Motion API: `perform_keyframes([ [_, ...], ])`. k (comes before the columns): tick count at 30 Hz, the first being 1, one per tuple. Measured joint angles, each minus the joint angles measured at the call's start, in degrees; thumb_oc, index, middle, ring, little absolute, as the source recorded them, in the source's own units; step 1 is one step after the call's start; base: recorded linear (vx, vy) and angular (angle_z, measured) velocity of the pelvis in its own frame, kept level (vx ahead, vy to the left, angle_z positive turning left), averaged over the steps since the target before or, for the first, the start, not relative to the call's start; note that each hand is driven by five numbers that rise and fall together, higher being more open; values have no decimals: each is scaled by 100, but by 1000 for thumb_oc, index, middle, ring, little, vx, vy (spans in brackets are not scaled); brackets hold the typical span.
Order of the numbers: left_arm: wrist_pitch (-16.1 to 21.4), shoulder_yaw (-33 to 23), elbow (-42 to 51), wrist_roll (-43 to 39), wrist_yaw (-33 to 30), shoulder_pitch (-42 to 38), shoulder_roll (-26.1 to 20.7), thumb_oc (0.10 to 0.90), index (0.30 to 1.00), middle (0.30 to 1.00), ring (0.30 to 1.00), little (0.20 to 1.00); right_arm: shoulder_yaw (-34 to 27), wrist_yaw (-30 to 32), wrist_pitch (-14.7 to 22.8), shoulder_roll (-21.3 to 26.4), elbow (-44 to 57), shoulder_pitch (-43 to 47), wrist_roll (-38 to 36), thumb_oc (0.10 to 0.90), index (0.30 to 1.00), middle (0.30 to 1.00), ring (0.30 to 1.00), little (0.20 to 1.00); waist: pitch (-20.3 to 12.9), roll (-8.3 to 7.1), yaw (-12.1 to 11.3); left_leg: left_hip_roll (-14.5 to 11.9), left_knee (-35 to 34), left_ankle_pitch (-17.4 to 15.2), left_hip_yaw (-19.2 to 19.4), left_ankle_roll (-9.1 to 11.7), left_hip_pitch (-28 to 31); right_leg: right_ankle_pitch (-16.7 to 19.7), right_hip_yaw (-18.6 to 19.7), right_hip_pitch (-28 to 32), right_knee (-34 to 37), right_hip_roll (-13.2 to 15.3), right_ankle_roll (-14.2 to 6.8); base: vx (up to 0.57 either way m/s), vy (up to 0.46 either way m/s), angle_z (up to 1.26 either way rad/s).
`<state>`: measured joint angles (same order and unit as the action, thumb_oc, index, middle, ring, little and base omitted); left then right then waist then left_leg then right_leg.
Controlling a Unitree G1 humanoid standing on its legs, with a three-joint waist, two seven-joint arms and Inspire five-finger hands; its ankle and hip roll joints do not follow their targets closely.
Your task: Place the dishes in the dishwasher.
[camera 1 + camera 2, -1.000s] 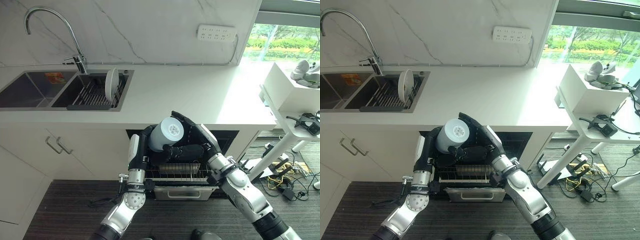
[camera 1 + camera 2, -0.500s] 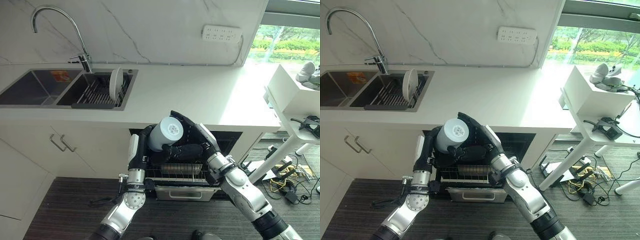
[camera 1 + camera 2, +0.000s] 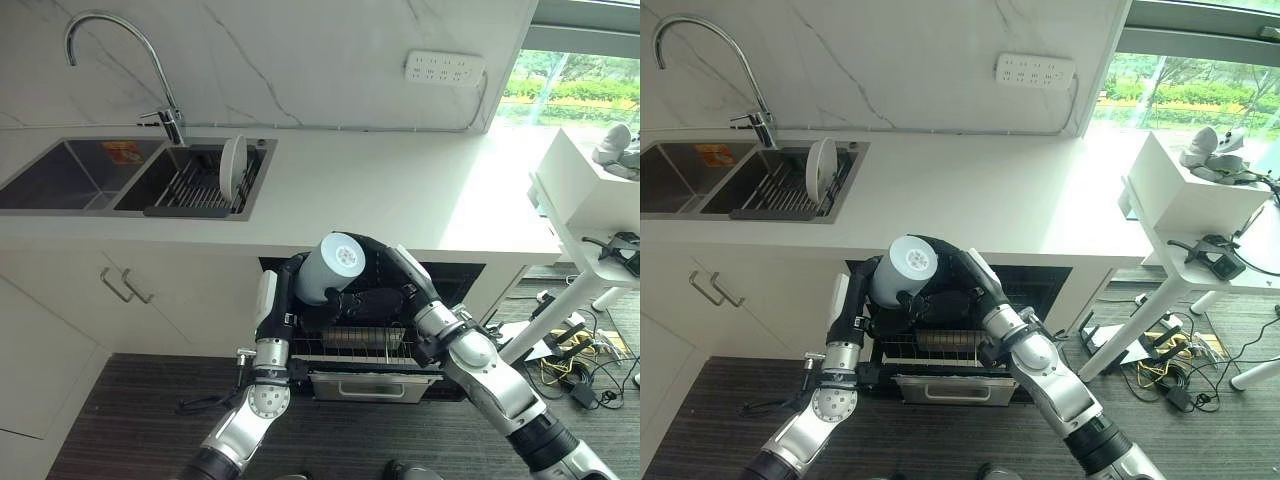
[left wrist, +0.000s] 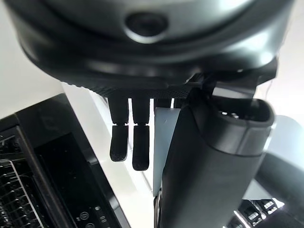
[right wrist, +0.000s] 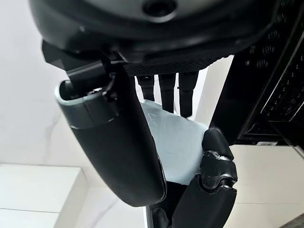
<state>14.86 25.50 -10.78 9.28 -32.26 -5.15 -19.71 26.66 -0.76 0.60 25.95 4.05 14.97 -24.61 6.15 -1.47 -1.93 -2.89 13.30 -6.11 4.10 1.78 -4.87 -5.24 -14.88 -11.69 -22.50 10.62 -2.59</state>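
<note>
A pale blue cup (image 3: 332, 266) hangs tilted in front of the counter edge, its base towards me, above the open dishwasher rack (image 3: 362, 342). My left hand (image 3: 291, 290) comes up from below on the cup's left, with its thumb (image 4: 209, 156) laid against the cup (image 4: 163, 126) and two fingers (image 4: 141, 149) straight beside it. My right hand (image 3: 388, 272) wraps the cup from the right, thumb (image 5: 116, 142) on one side of the cup (image 5: 178, 142) and fingers (image 5: 167, 90) behind it. A white plate (image 3: 232, 167) stands upright in the sink's drying rack (image 3: 190, 190).
The dishwasher drawer (image 3: 368, 384) is pulled out under the white counter (image 3: 400, 190). A tall faucet (image 3: 105, 25) stands by the double sink (image 3: 60, 180). A white side table (image 3: 590, 195) with devices stands at the right, cables on the floor beneath.
My right hand has closed further round the cup's right side, and the cup has stayed about where it was. The plate and the rack have not moved.
</note>
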Motion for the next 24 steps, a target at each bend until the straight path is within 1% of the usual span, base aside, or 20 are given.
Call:
perform_keyframes([
  [3, -8, 20, 0, 6, 0, -2, -33, 400, 300, 300, 300, 300, 7, 17, 0, 20, -3, 5, 25, 400, 300, 300, 300, 300, 7, 11, 2, 0, -2, 0, 0, 0, 0, 0, -1, 1, 2, -1, 0, 0, 0, 0],
  [6, -128, 34, -1, 7, 61, -21, -34, 400, 300, 300, 300, 300, 16, 45, -27, 21, -56, 14, 41, 400, 300, 300, 300, 300, 7, 12, 1, 1, -2, 0, 1, -1, 0, 1, -1, 4, 5, 0, 1, 0, 0, 0],
  [13, -222, 79, -52, 10, 109, -48, -38, 400, 300, 300, 300, 300, 21, 66, -102, 47, -93, 14, 154, 400, 300, 300, 300, 300, 8, 13, 3, 1, -2, 1, 2, -1, 1, 1, -1, 5, 5, 0, 2, 0, 0, 0],
  [15, -245, 78, -58, 11, 128, -53, -41, 458, 387, 387, 387, 387, 36, 86, -102, 46, -108, 14, 154, 400, 300, 300, 300, 300, 8, 15, 2, 1, -2, 2, 2, -1, 1, 2, -1, 7, 5, 0, 3, 0, 0, 0],
  [16, -247, 78, -60, 11, 129, -54, -42, 653, 679, 679, 679, 679, 46, 104, -102, 47, -108, 14, 154, 400, 300, 300, 300, 300, 9, 16, 2, 1, -2, 2, 2, -1, 1, 2, -2, 7, 5, 0, 3, 0, 0, 0],
  [17, -251, 77, -64, 10, 130, -56, -46, 800, 900, 900, 900, 900, 62, 129, -101, 45, -108, 14, 154, 400, 300, 300, 300, 300, 9, 16, 3, 1, -2, 2, 2, -1, 1, 2, -2, 7, 5, 0, 3, 0, 0, 0],
  [24, -251, 140, -94, 14, 170, -113, -113, 800, 900, 900, 900, 900, 77, 327, -82, 27, -108, 11, 159, 400, 300, 300, 300, 300, 51, 84, 17, 0, -1, 4, 1, -2, 2, 7, -7, 15, 5, 4, 10, 0, 0, 0],
])
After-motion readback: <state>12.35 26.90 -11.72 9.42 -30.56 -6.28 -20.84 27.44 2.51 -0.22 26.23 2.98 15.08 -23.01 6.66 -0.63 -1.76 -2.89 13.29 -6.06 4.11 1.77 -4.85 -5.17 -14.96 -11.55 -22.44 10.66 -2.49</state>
